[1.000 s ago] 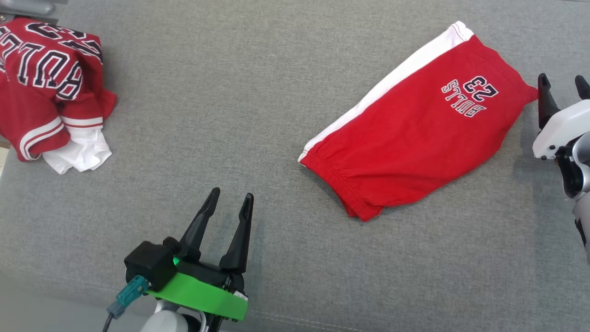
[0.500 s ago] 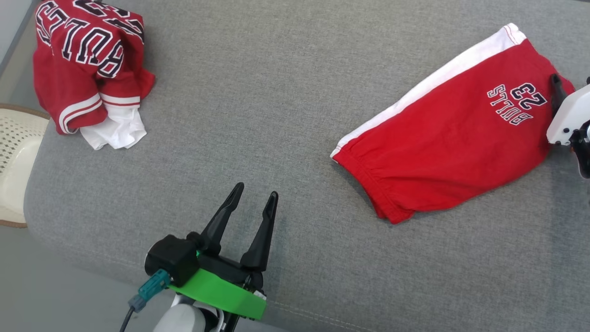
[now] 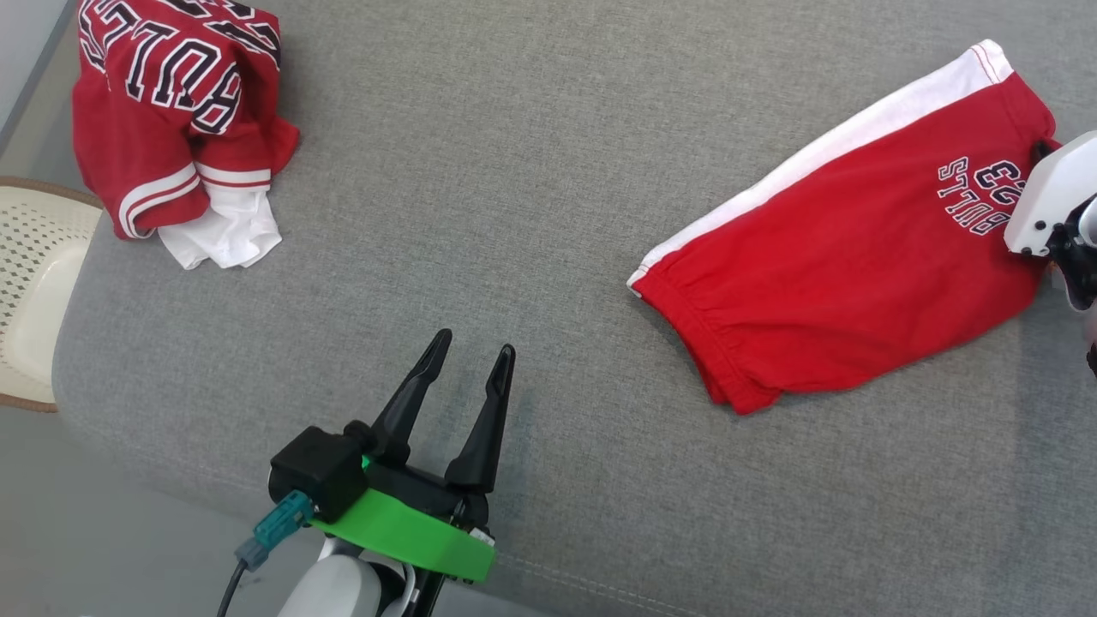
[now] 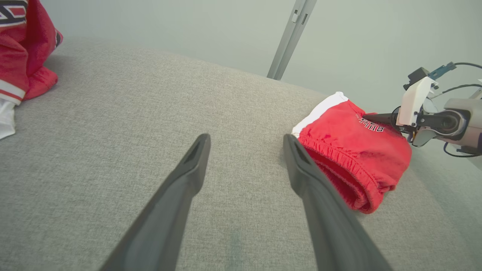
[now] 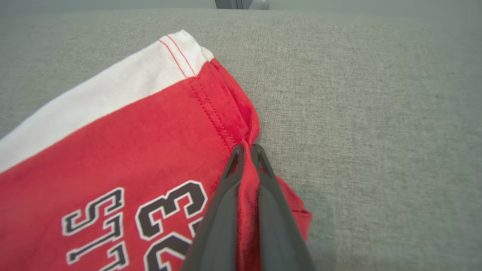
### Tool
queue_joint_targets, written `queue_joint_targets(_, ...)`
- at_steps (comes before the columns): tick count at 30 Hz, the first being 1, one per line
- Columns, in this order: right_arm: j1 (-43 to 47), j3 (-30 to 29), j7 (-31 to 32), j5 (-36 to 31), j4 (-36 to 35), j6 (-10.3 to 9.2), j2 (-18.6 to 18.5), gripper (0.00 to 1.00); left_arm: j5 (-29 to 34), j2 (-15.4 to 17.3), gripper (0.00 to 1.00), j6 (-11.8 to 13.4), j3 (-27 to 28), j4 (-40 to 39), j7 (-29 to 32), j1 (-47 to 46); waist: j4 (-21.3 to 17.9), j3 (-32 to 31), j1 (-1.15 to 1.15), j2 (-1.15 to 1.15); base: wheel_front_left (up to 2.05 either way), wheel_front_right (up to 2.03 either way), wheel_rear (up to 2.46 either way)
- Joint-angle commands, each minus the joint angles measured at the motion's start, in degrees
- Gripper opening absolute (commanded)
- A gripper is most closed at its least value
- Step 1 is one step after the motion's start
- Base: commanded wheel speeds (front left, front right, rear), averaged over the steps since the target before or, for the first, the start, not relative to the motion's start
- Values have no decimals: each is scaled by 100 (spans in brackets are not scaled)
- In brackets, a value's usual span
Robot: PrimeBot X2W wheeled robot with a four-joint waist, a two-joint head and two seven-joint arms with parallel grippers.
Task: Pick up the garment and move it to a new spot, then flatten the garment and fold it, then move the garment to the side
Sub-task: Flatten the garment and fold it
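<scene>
The garment [image 3: 840,257], red shorts with a white side stripe and "BULLS 23" print, lies folded flat on the grey cushion at the right. My right gripper [image 3: 1041,152] is at its right hem, shut on a pinch of the red fabric [image 5: 247,177]; in the right wrist view the two fingers [image 5: 226,188] squeeze that fold between them. From the left wrist view the garment [image 4: 350,150] bulges at its elastic waistband, with the right gripper [image 4: 367,117] on its far end. My left gripper [image 3: 474,343] hovers open over bare cushion, left of the shorts, holding nothing [image 4: 246,137].
A crumpled red and white jersey [image 3: 171,111] lies at the cushion's far left corner. A cream perforated basket [image 3: 34,300] stands beyond the cushion's left edge. The cushion's front edge [image 3: 600,591] runs just behind my left wrist. A metal post [image 4: 290,37] rises behind the cushion.
The head camera has shifted, sliding the whole scene. My right gripper has come in over the shorts' right hem and shut on it. The left gripper stays open.
</scene>
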Motion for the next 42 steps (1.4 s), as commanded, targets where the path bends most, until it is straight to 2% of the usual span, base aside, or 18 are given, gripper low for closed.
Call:
queue_joint_targets(1, 48, -46, -40, 5, 94, -16, -87, 0, 18, -8, 100, -20, 25, -17, -14, -58, -90, -49, 0, 0, 0, 0, 0)
queue_joint_targets(14, 464, -769, -1303, 114, 230, -14, -17, 0, 207, 93, 100, -20, 139, -183, -15, 158, -999, -253, 0, 0, 0, 0, 0)
queue_joint_targets(19, 909, -850, -1806, 182, 118, -14, 175, 0, 279, 110, 100, -20, 173, -213, -15, 282, -1441, -412, 0, 0, 0, 0, 0)
queue_joint_targets(26, 1387, -782, -2010, 296, -100, -14, 364, 0, 403, 151, 100, -20, 182, -260, -15, 377, -1873, -542, 0, 0, 0, 0, 0)
queue_joint_targets(35, 1435, -483, -2041, 191, -664, -13, 479, 0, 567, 86, 100, -20, 104, -196, -14, 428, -1988, -757, 0, 0, 0, 0, 0)
queue_joint_targets(42, 1304, -148, -1812, 49, -1305, -13, 751, 0, 618, 7, 100, -21, 172, -88, -14, 507, -1925, -963, 0, 0, 0, 0, 0)
